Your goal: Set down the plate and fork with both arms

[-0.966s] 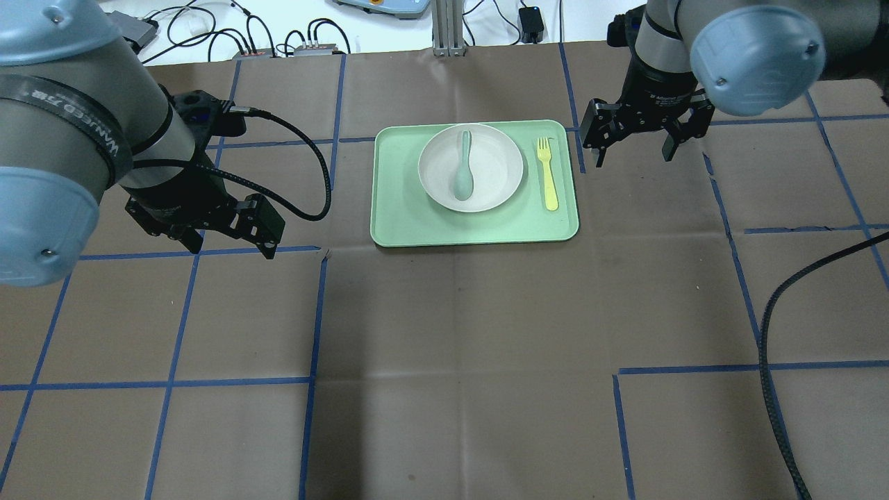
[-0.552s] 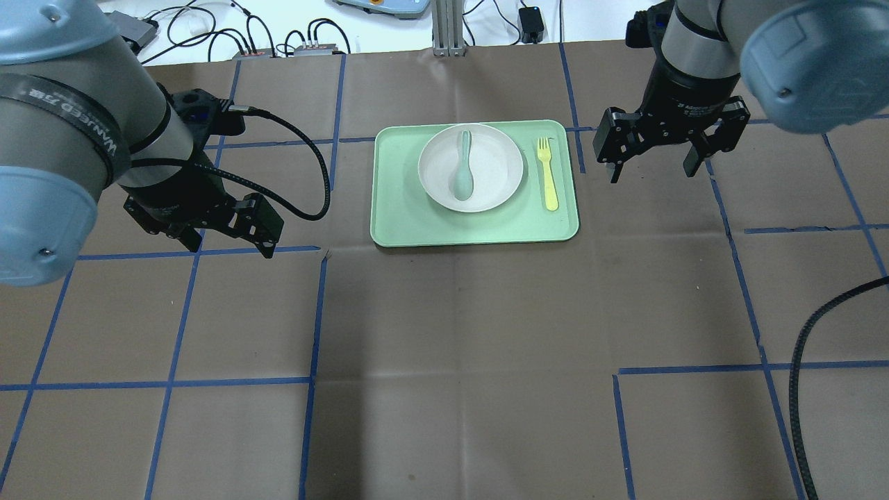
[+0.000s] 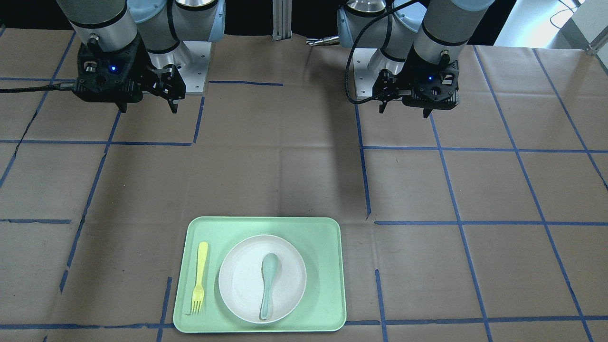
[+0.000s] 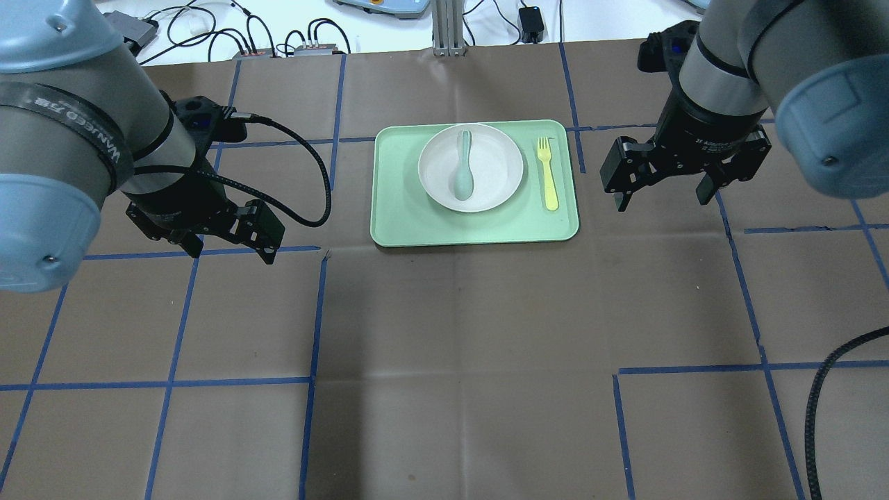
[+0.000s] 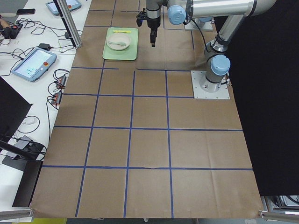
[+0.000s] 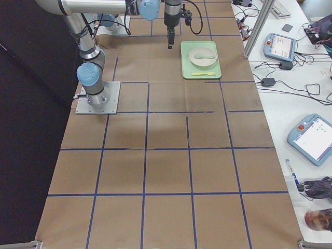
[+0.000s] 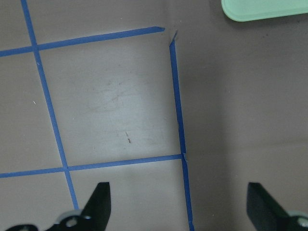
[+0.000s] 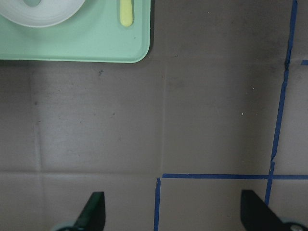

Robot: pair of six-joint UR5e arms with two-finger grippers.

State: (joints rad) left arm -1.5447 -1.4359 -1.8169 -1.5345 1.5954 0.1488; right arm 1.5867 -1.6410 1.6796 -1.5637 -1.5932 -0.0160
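Note:
The off-white plate [image 4: 496, 170] sits on the mint-green tray [image 4: 396, 222] with a grey-green spoon [image 4: 462, 170] lying in it. The pale-yellow fork [image 4: 547, 173] lies on the tray just right of the plate. In the front-facing view the plate [image 3: 242, 280], the fork [image 3: 199, 280] and the tray [image 3: 327, 266] are at the bottom. My left gripper [image 4: 230, 251] is open and empty, left of the tray. My right gripper [image 4: 661, 203] is open and empty, right of the tray. The right wrist view shows the plate's edge [image 8: 43, 12] and the fork's handle [image 8: 126, 12].
Brown paper with blue tape lines covers the table [image 4: 458, 347]. A black cable [image 4: 819, 403] loops in at the near right. Cables and boxes [image 4: 278, 42] lie beyond the far edge. The left wrist view shows only a tray corner [image 7: 260, 9].
My right gripper has moved rightward and nearer in the overhead view, away from the tray's far right corner, still open. My left gripper has barely shifted. The tray's contents have not moved.

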